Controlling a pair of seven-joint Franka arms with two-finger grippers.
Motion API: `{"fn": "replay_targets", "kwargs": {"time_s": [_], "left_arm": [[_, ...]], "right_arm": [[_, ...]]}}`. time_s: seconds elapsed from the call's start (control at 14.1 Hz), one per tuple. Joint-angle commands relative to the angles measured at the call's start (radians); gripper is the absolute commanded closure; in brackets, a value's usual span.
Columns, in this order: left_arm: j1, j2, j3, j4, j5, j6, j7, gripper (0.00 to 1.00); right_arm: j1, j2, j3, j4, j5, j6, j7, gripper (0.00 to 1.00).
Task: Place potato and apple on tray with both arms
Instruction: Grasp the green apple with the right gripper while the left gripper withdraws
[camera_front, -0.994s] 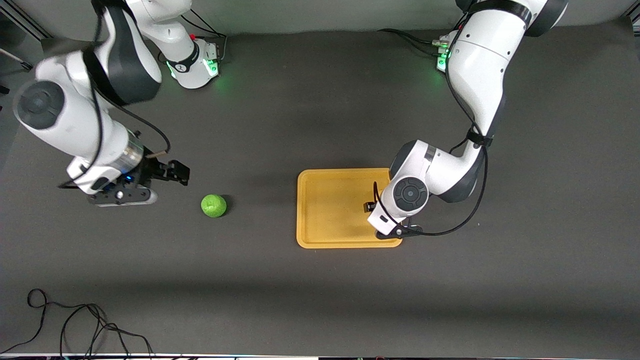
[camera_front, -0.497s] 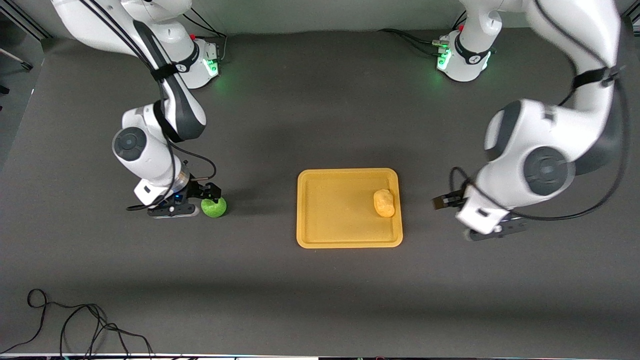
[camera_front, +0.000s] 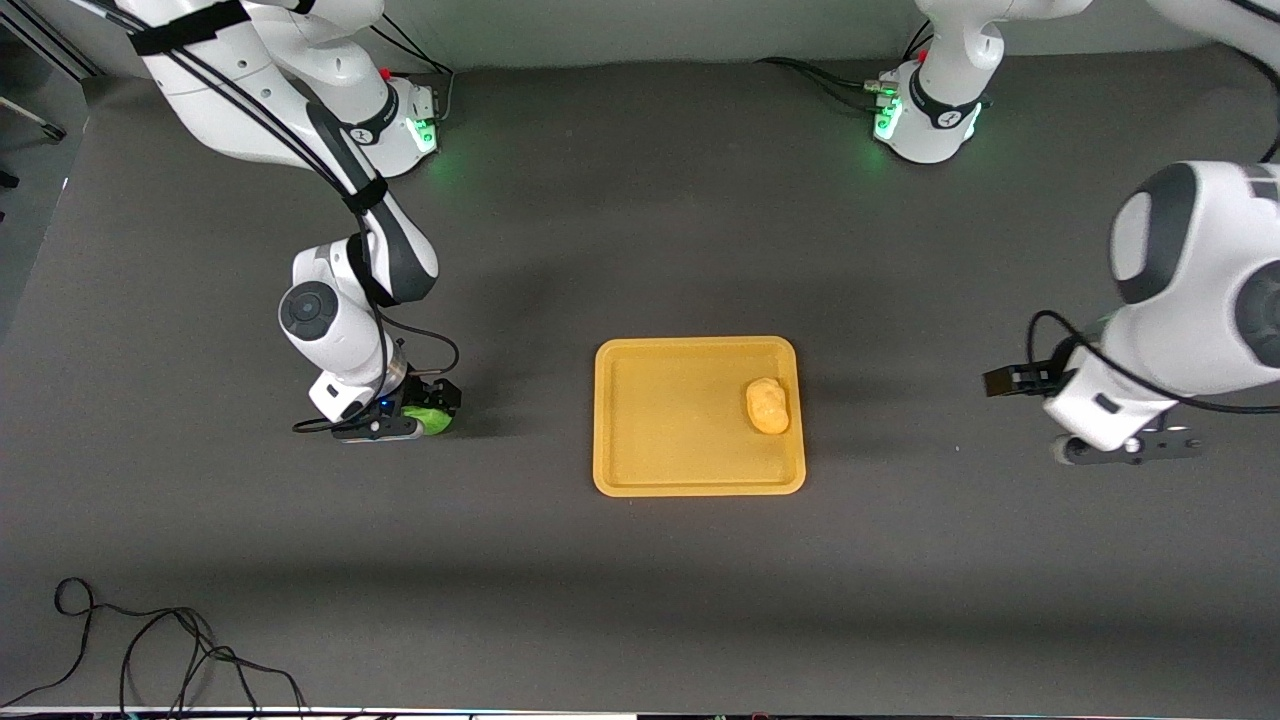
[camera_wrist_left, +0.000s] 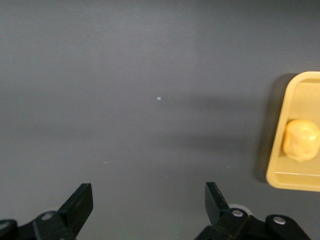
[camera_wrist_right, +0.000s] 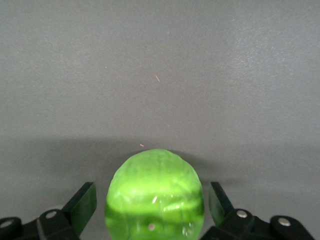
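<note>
The yellow potato (camera_front: 768, 406) lies on the orange tray (camera_front: 670, 420), near the edge toward the left arm's end. It also shows in the left wrist view (camera_wrist_left: 301, 140) on the tray (camera_wrist_left: 300, 95). My left gripper (camera_front: 1012, 382) is open and empty (camera_wrist_left: 149, 192), up over bare table toward the left arm's end. The green apple (camera_front: 434, 421) rests on the table toward the right arm's end. My right gripper (camera_front: 420, 412) is low and open, with one jaw on each side of the apple (camera_wrist_right: 154, 192) and a small gap at each.
Both arm bases with green lights (camera_front: 425, 130) (camera_front: 885, 120) stand at the table edge farthest from the front camera. A loose black cable (camera_front: 150, 650) lies at the nearest edge, toward the right arm's end.
My right gripper has come down and moved over the apple, its jaws now on either side of it. My left arm has left the potato on the tray and drawn away toward its own end.
</note>
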Motion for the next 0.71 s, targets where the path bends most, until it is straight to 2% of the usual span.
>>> {"fn": "replay_targets", "kwargs": {"time_s": [0.0,0.07,0.21,0.43,0.64], "left_arm": [[0.049,-0.067,-0.009,-0.065,0.011,-0.005,0.088,0.0],[0.07,-0.097,-0.009,-0.107,0.008,0.019,0.117,0.0],[0.092,-0.125,-0.009,-0.124,-0.015,0.041,0.149,0.0],[0.092,-0.17,-0.011,-0.097,-0.027,0.02,0.148,0.0],[0.083,-0.205,-0.015,-0.083,-0.026,-0.02,0.139,0.0]], "right_arm": [[0.007,0.008,-0.003,0.014,0.001,0.015,0.001,0.41],[0.006,0.007,-0.005,0.023,0.001,0.01,0.0,0.52],[0.009,-0.017,-0.005,0.066,0.001,-0.034,0.006,0.54],[0.007,-0.109,-0.003,0.182,0.001,-0.294,0.013,0.54],[0.012,-0.12,0.004,0.394,0.002,-0.593,0.052,0.54]]}}
